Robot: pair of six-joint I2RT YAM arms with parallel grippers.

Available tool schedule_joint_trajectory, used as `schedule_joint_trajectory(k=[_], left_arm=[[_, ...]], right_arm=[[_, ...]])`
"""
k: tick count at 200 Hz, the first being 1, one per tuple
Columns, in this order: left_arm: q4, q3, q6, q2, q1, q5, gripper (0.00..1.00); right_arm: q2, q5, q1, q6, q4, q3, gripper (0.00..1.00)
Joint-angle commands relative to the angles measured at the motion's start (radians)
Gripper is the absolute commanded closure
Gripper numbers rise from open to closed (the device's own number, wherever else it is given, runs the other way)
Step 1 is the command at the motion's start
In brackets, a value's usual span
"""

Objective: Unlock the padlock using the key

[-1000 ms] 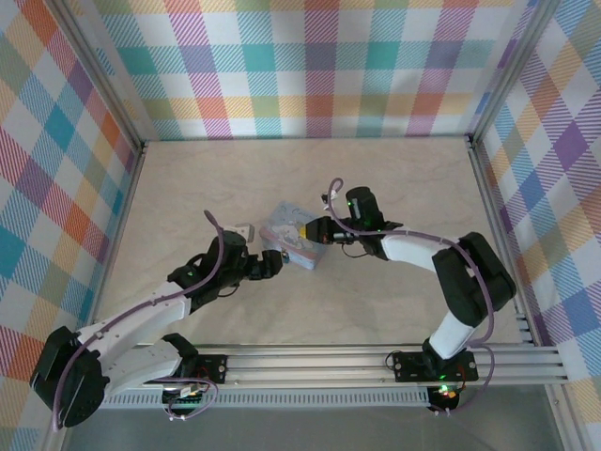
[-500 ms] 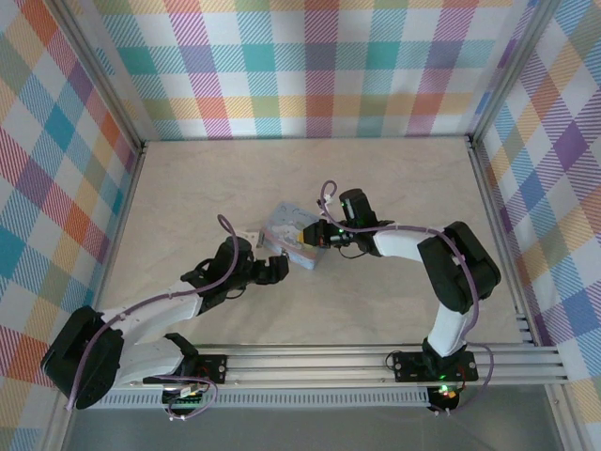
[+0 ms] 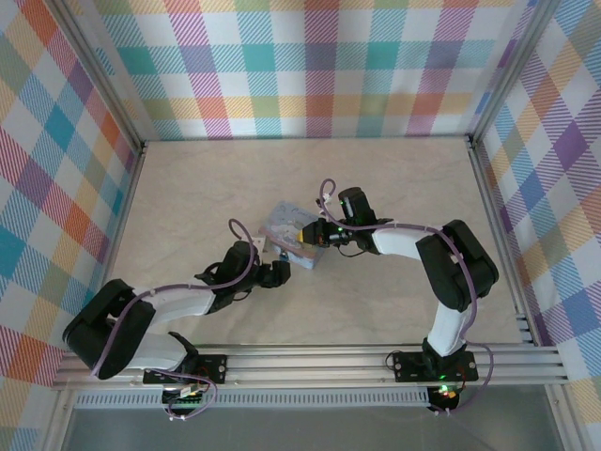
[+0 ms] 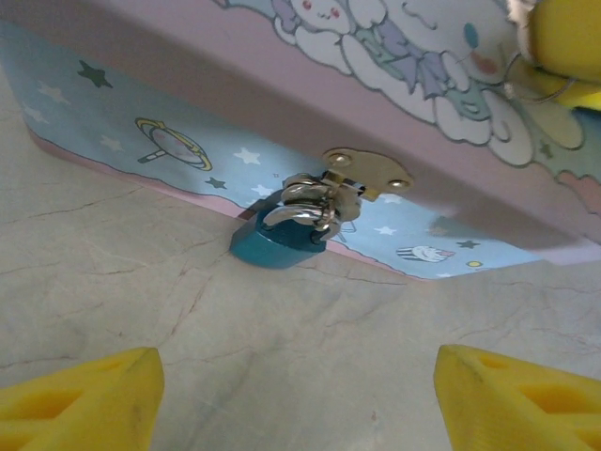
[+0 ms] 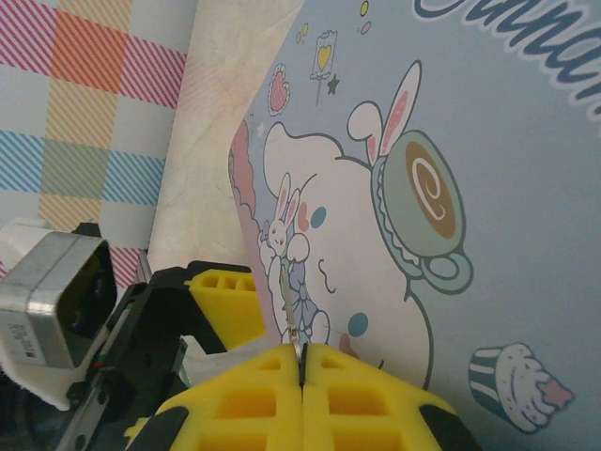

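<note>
Marble counter (image 3: 188,188), plaid walls. From above, the left gripper (image 3: 273,274) has swung in against the near edge of the cartoon tin (image 3: 285,224), and the right gripper (image 3: 315,233) has settled over the tin's right corner.

Left wrist: its fingers (image 4: 84,395) are spread wide and empty, facing the blue padlock (image 4: 272,242), which hangs from the tin's hasp (image 4: 364,169).

Right wrist: its fingers (image 5: 263,395) are clenched on what looks like the key (image 5: 293,321), above the tin's lid. Insertion seems not yet begun.
</note>
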Motion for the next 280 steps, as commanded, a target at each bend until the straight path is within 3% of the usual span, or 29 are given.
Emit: schedule_joint_trajectory(k=[1, 54, 159, 204, 280], left_arm=[[0.059, 0.029, 0.073, 0.047, 0.001, -0.018, 0.25], [0.063, 0.112, 0.172, 0.163, 0.006, -0.019, 0.29], [0.131, 0.143, 0.193, 0.243, 0.016, 0.079, 0.4], [0.145, 0.146, 0.133, 0.24, 0.016, 0.127, 0.45], [0.176, 0.153, -0.02, 0.23, 0.02, 0.096, 0.51]], right_arm=[[0.044, 0.042, -0.001, -0.017, -0.086, -0.015, 0.99], [0.039, 0.058, -0.001, -0.035, -0.114, -0.018, 0.99], [0.018, 0.069, -0.001, -0.044, -0.119, -0.021, 0.99], [0.011, 0.063, -0.001, -0.043, -0.116, -0.024, 0.99], [-0.004, 0.054, 0.0, -0.032, -0.087, -0.043, 0.99]])
